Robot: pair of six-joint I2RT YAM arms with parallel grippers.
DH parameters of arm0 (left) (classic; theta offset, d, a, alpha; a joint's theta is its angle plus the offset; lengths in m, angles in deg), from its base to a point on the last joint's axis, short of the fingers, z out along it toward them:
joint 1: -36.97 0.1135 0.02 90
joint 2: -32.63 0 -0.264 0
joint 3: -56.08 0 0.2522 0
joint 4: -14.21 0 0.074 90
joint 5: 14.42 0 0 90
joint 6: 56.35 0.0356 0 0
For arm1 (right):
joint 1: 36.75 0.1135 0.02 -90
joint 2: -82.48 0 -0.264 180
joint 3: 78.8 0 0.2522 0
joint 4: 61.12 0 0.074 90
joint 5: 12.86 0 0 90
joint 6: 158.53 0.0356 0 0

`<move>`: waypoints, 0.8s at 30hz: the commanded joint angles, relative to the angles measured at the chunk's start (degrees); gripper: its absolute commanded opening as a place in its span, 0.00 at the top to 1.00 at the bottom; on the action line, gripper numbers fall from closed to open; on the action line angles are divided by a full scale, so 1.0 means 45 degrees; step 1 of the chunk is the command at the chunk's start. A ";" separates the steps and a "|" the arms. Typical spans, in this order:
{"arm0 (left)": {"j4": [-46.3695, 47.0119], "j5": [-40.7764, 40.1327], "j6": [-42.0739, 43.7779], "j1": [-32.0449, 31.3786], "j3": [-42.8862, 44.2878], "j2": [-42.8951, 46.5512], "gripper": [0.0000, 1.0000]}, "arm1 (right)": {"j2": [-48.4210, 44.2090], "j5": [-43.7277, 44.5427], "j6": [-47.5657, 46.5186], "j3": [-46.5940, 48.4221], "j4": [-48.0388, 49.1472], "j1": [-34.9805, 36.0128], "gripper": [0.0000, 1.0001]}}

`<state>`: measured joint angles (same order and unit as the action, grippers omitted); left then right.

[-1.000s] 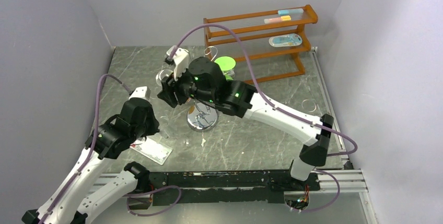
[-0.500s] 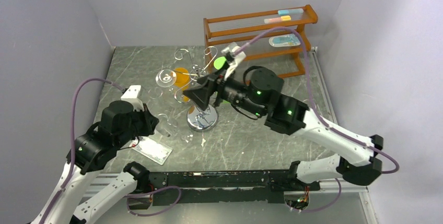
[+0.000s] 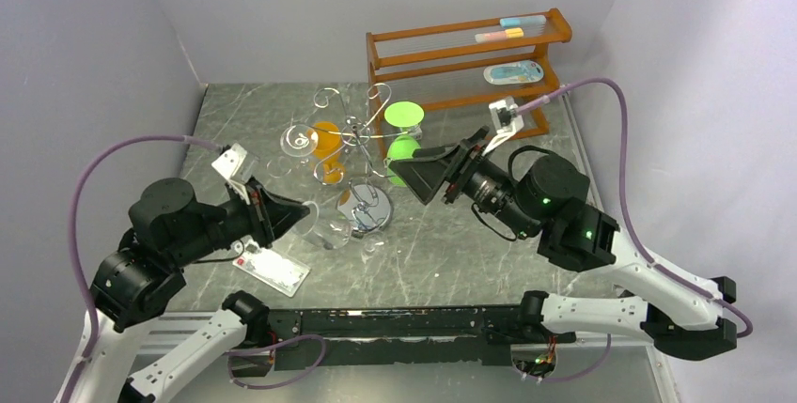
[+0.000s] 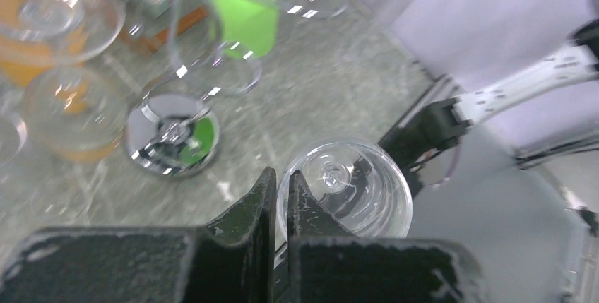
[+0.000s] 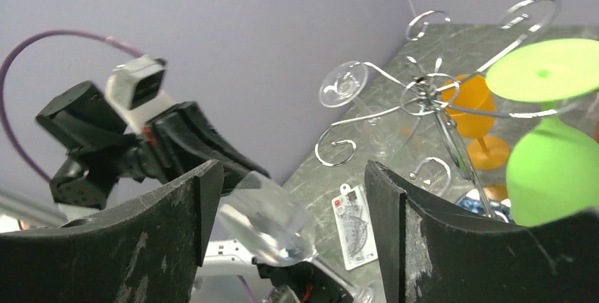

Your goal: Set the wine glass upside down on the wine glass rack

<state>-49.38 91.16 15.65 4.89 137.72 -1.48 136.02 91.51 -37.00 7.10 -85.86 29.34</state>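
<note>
I count four wine glasses: two clear, one orange, one green. There is one chrome wine glass rack and one wooden shelf. One flat white card lies toward the near left corner of the desk.

The rack stands about mid-desk. The green glass hangs on it upside down, foot up, on the right side. One clear glass has its foot caught in a curl on the left. The orange glass sits in among the wires; I cannot tell whether it hangs or stands.

The shelf is in the far right corner. Its top tier holds two small stick-like items, and the tier below holds one oval blue-and-white item.

The other clear glass, the wine glass, is just left of the rack base. It is tilted, with its stem pointing away from my left fingers. Those are pinched narrow on the edge of its bowl. I cannot tell if its foot touches the desk.

My right fingers are spread wide and hold nothing. They are on the right of the rack, apart from the wine glass.
</note>
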 commanded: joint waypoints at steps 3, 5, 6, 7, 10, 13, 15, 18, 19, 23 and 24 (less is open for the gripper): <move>0.3577 0.3323 -0.1209 0.0058 0.1841 -0.1020 0.95 | -0.0830 0.2941 0.2481 -0.0117 -0.1255 0.0029 0.21; 0.4048 0.3612 -0.1457 0.0059 0.2527 -0.1609 0.95 | -0.1322 0.3377 0.2797 -0.0445 -0.1023 0.0033 0.20; 0.4271 0.3725 -0.1565 0.0072 0.2958 -0.1904 0.95 | -0.1584 0.3548 0.2889 -0.0655 -0.0824 0.0037 0.19; 0.4492 0.3709 -0.1649 0.0064 0.3207 -0.2156 0.95 | -0.1853 0.3728 0.2900 -0.0854 -0.0518 0.0036 0.18; 0.5781 0.3335 -0.2276 0.0070 0.3473 -0.2704 0.95 | -0.2742 0.3799 0.2361 -0.1581 0.0736 0.0040 0.15; 0.7684 0.3091 -0.3051 0.0065 0.3239 -0.3098 0.95 | -0.3350 0.3730 0.2015 -0.2303 0.2071 0.0043 0.13; 0.8537 0.2728 -0.3226 0.0065 0.3298 -0.3418 0.95 | -0.3590 0.3757 0.1786 -0.2429 0.2630 0.0028 0.11; 0.8955 0.2235 -0.3048 0.0070 0.3864 -0.4090 0.95 | -0.3927 0.4030 0.1653 -0.2598 0.2861 0.0038 0.09; 0.9312 0.2151 -0.3085 0.0059 0.3955 -0.4270 0.95 | -0.4070 0.4194 0.1688 -0.2753 0.2916 0.0053 0.08; 1.0625 0.1517 -0.3396 0.0060 0.4059 -0.4848 0.95 | -0.4800 0.4566 0.1771 -0.3706 0.3794 0.0050 0.06; 1.0901 0.1283 -0.3475 0.0060 0.4030 -0.5004 0.95 | -0.4941 0.4493 0.1757 -0.3948 0.4150 0.0037 0.06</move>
<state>-11.30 101.19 2.52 4.89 153.98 -22.66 116.28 108.54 -28.78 -7.21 -73.47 29.34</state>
